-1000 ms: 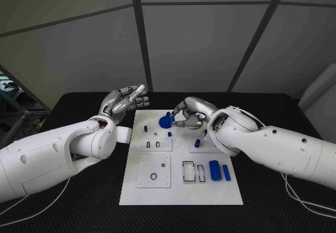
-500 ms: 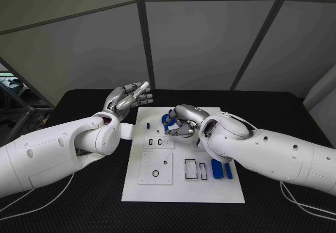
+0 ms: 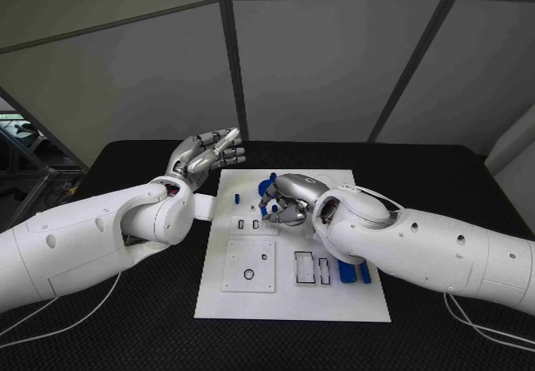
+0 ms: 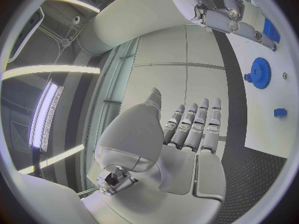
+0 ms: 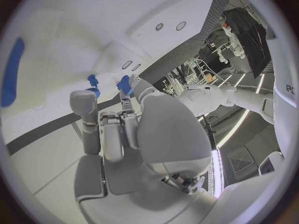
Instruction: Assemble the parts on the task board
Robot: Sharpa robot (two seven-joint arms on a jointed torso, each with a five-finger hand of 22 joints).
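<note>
While the left hand (image 3: 205, 158) is hovering empty, fingers apart, the right hand (image 3: 287, 199) is seemingly pinching a small blue part (image 5: 124, 84) (toothed blue gear (image 4: 258, 73) lying nearby) over the white task board (image 3: 292, 297).

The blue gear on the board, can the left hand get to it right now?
Probably not directly. The blue gear lies on the task board beside the right hand. The left hand is raised off the board's far left corner, holding nothing.
</note>
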